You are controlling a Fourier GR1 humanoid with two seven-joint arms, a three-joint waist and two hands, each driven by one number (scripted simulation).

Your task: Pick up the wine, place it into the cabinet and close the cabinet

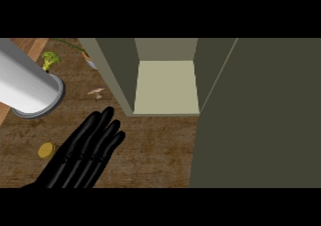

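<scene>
No wine bottle shows in the head view. The cabinet (117, 75) stands open on the wooden counter, with a pale bare shelf (166, 86) inside it. Its dark olive door (261, 114) is swung out and fills the right side of the view. My left hand (85, 152) lies at the lower left, fingers straight and pointing toward the cabinet's left wall, holding nothing. Its fingertips stop just short of the cabinet's lower left corner. My right hand is out of sight.
A large pale grey cylinder (23, 81) slants in from the upper left above the counter. A broccoli floret (50, 59) lies beside it, a small mushroom (96, 92) near the cabinet's left wall, and a round yellow item (48, 150) left of my hand.
</scene>
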